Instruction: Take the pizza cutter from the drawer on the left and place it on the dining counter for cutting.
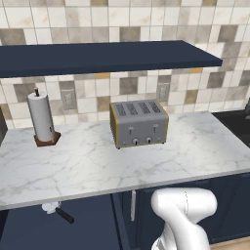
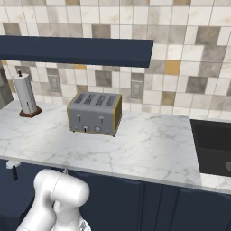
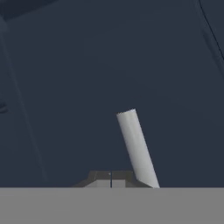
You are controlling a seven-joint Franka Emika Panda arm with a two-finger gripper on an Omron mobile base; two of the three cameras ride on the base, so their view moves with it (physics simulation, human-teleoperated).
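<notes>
The pizza cutter (image 1: 56, 211) lies in the open navy drawer (image 1: 29, 227) under the left end of the worktop, pale wheel toward the counter edge and black handle pointing right. In the right base view the pizza cutter (image 2: 13, 168) sits at the far left edge. In the hand view my gripper (image 3: 110, 178) is shut, its fingertips pressed together with nothing between them. It faces a navy front, and a silver bar handle (image 3: 136, 146) runs just to the right of the tips. The dining counter is out of view.
On the marble worktop (image 1: 97, 166) stand a four-slot toaster (image 1: 139, 123) and a paper towel roll (image 1: 41, 118), under a navy shelf (image 1: 107, 56). A vertical silver door handle (image 1: 133, 205) is on the cabinet beside the drawer. A black sink (image 2: 214, 146) is at the right.
</notes>
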